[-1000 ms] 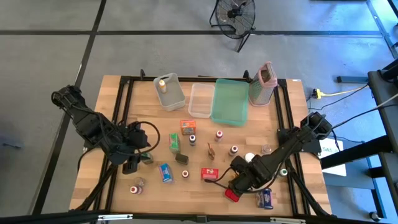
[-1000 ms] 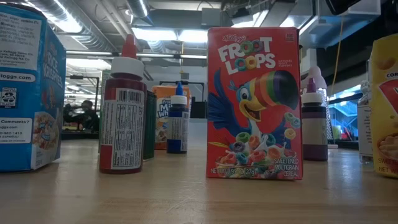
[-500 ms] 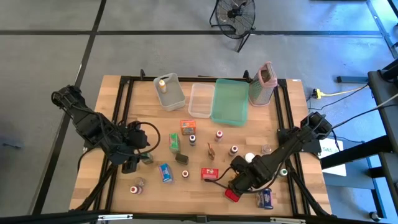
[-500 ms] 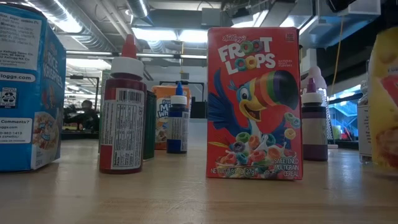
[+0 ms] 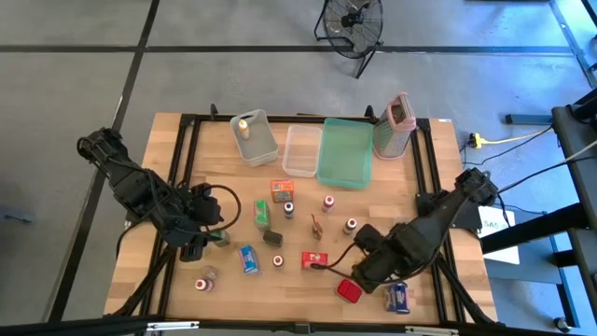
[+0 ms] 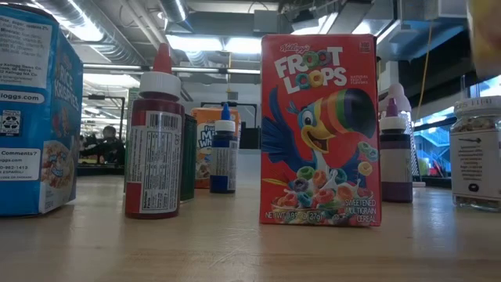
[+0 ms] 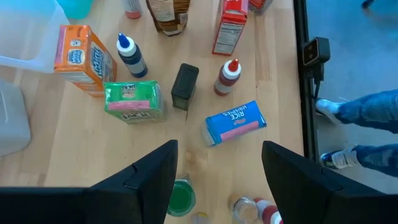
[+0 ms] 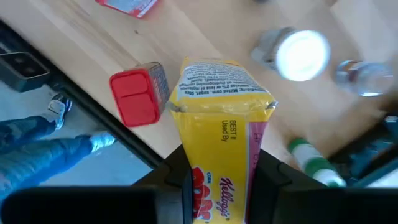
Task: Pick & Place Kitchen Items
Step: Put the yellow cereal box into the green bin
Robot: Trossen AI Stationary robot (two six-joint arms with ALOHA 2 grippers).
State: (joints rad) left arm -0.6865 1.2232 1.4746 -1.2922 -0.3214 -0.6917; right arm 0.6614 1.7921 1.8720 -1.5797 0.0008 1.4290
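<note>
- Nearest to us, at the table's near right, our right gripper (image 8: 217,171) is clamped on a small yellow cardboard cereal box (image 8: 219,106), one finger on each broad face. The box's long axis runs straight out past the fingertips.
- We judge the box lifted clear of the wood: in the low view only a yellow blur (image 6: 485,31) shows high at the right edge.
- Below and beside it lie a small red plastic container (image 5: 349,290) and a blue packet (image 5: 399,297). A white-capped jar (image 8: 301,53) stands just beyond.
- Our left gripper (image 7: 217,165) waits over the near left of the table with its fingers spread apart and nothing between them. A green-capped jar (image 7: 181,199) sits under it, and a blue Rice Krispies box (image 7: 235,122) stands upright just ahead.
- At mid-table stand a red Froot Loops box (image 6: 319,129), a red sauce bottle with a red cap (image 6: 155,133), a green packet (image 7: 132,101) and an orange box (image 7: 81,57).
- The coming move turns on this: the clear plastic bins (image 5: 300,149) and the teal tray (image 5: 343,151) lie at the far edge, up and to the left of the held box. We judge the right arm must carry it over the standing bottles, and it is the nearer arm to the tray.
- The surface is a pale wooden table (image 5: 177,149) in a black frame. Beyond it are a grey floor and a standing fan (image 5: 351,21).
- A person's jeans-clad legs (image 7: 360,109) show beside the table in both wrist views.
</note>
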